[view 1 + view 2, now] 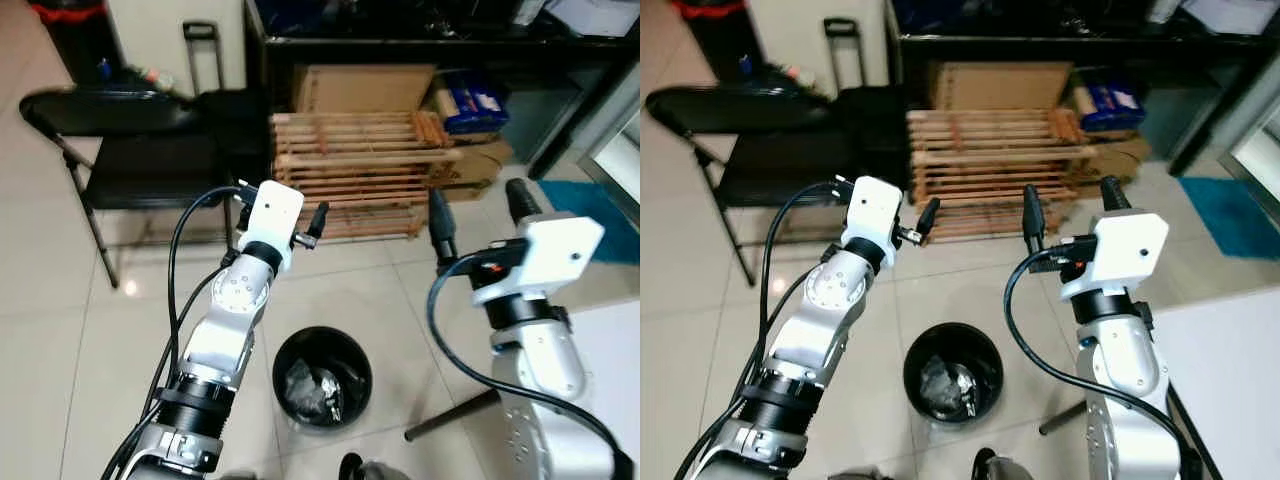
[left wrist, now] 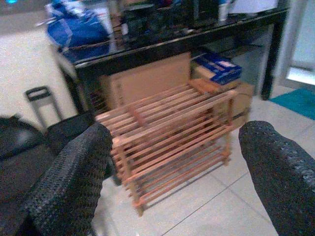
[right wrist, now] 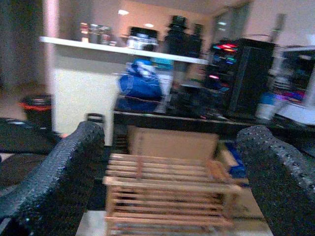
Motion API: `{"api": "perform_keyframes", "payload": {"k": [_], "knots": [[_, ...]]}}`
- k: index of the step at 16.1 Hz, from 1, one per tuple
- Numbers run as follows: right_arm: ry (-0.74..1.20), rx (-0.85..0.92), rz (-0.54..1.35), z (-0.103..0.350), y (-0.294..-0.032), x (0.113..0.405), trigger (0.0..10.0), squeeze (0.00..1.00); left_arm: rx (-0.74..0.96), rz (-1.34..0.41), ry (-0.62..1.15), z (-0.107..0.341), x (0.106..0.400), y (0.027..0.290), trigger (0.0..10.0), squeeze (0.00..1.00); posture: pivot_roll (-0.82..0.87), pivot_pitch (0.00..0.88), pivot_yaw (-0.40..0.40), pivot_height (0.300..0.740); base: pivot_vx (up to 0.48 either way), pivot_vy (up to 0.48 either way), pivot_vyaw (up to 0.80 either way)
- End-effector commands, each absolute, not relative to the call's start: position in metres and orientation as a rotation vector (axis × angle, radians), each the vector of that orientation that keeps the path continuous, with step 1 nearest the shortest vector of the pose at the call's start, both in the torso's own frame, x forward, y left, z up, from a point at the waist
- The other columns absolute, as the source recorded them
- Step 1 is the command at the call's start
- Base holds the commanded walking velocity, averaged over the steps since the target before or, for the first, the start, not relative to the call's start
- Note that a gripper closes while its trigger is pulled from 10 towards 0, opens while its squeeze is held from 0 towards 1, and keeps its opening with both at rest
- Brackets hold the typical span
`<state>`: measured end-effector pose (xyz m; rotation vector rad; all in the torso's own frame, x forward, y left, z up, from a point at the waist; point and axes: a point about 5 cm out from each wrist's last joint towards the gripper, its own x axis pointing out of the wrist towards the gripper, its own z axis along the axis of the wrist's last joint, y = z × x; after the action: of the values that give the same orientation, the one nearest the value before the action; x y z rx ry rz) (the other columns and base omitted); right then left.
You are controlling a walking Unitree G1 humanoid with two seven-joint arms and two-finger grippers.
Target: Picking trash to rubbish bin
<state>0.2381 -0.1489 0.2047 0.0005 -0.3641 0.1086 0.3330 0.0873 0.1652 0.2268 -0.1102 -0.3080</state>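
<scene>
Both grippers, left (image 1: 281, 215) and right (image 1: 482, 207), are held out past the bin (image 1: 322, 377) holding trash (image 1: 313, 388), jaws released and empty.

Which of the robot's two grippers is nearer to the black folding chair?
Left. The left gripper is raised just beside the black folding chair; the right gripper is raised farther off, past the wooden rack.

Trash (image 1: 312, 388) in bin (image 1: 322, 340) — between arms; rack (image 1: 360, 170) behind, chair (image 1: 130, 150) left.
</scene>
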Motion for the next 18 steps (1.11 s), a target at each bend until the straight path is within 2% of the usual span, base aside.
{"api": "perform_keyframes", "payload": {"k": [1, 6, 18], "knots": [[-0.353, -0.006, 0.063, 0.207, -0.159, 0.234, 10.0, 0.00, 0.215, -0.350, -0.133, 0.171, 0.333, 0.076, 10.0, 0.00, 0.12, 0.073, -0.044, 0.740, 0.000, 0.000, -0.79], [-0.345, 0.000, 0.055, 0.211, -0.156, 0.236, 10.0, 0.00, 0.156, -0.402, -0.080, 0.163, 0.332, 0.069, 10.0, 0.00, 0.12, 0.072, -0.033, 0.740, 0.000, 0.000, -0.79], [-0.342, -0.015, 0.048, 0.212, -0.157, 0.238, 10.0, 0.00, 0.134, -0.421, -0.045, 0.158, 0.339, 0.066, 10.0, 0.00, 0.11, 0.048, -0.024, 0.740, 0.000, 0.000, -0.80]]}}
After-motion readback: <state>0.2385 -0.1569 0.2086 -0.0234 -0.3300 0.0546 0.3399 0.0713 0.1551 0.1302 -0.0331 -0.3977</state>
